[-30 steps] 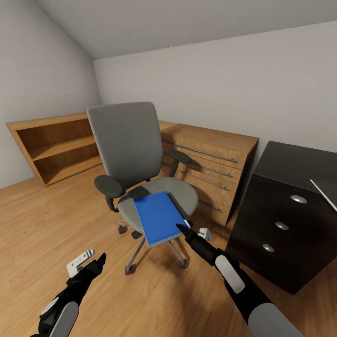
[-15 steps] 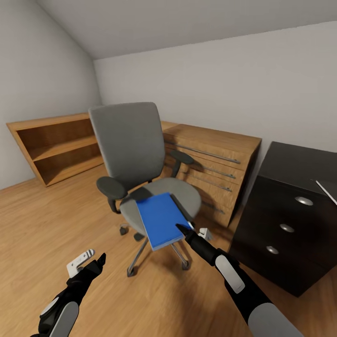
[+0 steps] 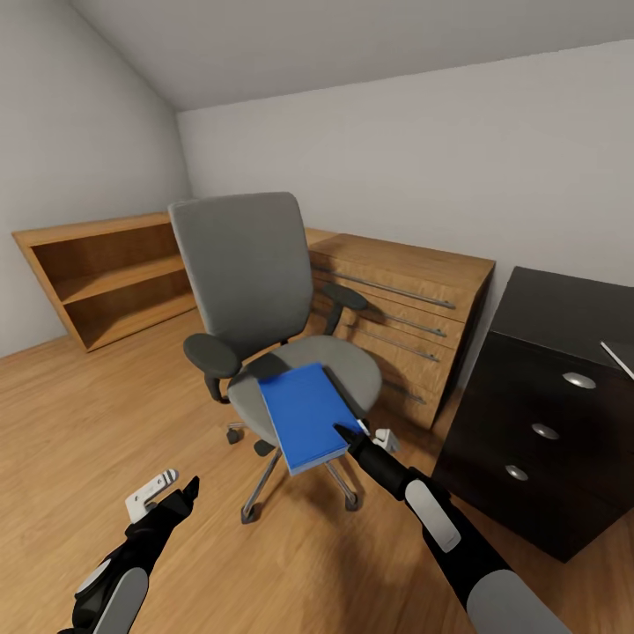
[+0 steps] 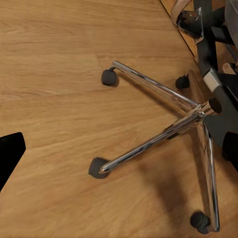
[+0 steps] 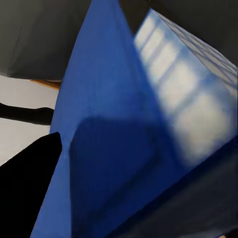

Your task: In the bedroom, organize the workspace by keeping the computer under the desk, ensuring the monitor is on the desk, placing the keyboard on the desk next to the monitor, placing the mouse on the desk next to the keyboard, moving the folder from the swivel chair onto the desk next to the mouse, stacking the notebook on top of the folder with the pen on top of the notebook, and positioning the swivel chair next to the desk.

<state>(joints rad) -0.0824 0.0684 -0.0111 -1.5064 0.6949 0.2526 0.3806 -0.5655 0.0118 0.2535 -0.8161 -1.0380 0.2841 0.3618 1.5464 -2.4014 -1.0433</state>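
Note:
The grey swivel chair [image 3: 242, 273] stands mid-room on its chrome wheeled base [image 4: 163, 134]. A bright blue folder [image 3: 305, 414] lies on the seat, its near end overhanging the front edge. My right gripper [image 3: 350, 435] is at the folder's near right corner, shut on it. In the right wrist view the blue cover [image 5: 124, 124] sits right up against one black finger [image 5: 29, 183]. My left gripper [image 3: 172, 493] hangs open low over the floor, left of the chair base. The desk's black drawer unit [image 3: 528, 423] stands at the right.
A light wooden drawer chest [image 3: 401, 304] stands behind the chair against the wall. A low wooden bookshelf [image 3: 106, 273] is at the far left. A thin pale flat edge [image 3: 619, 359] pokes over the desk top at the right border. Bare wooden floor [image 3: 88, 414] lies to my left.
The whole picture has drifted a little, so the chair, chest and drawer unit sit slightly further right: the camera moved. Both grippers keep their pose, the right one still on the folder's corner.

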